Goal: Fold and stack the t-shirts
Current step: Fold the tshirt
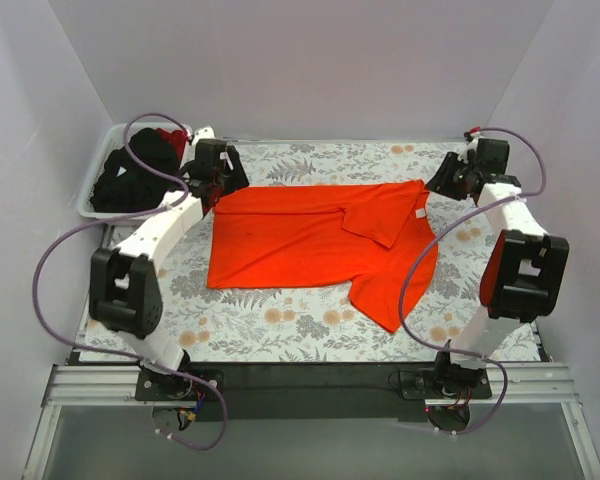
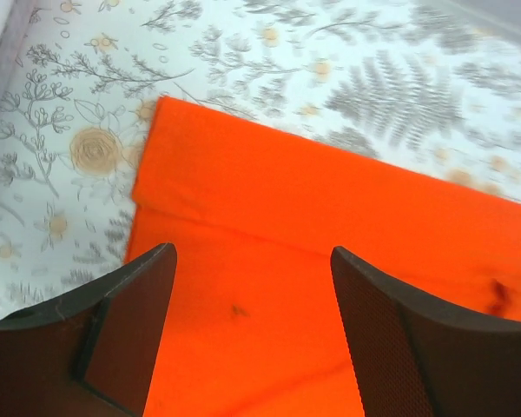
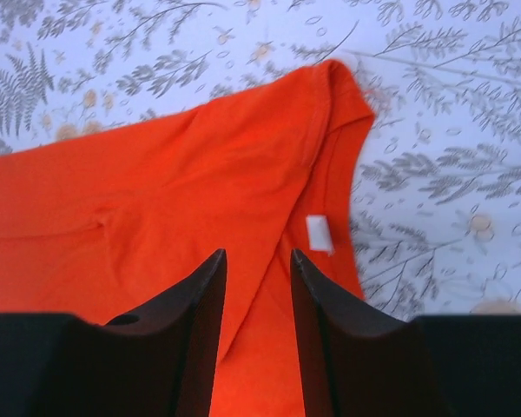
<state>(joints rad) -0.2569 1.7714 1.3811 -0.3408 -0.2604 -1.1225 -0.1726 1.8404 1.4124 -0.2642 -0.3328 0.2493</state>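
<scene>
Left gripper (image 2: 252,259) and right gripper (image 3: 258,261) both have jaws apart, holding nothing, over the orange t-shirt (image 1: 300,240)'s far corners. It's lying partly folded on the floral table (image 1: 280,322). A black t-shirt (image 1: 130,180) and a dark red t-shirt (image 1: 172,140) are in the white basket (image 1: 92,190).

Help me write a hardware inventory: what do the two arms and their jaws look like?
Both the left arm and right arm have white links with boxy black joint housings. A thin purple cable loops loosely along each. The jaws are dark, tapered wedges with finely textured inner faces.
</scene>
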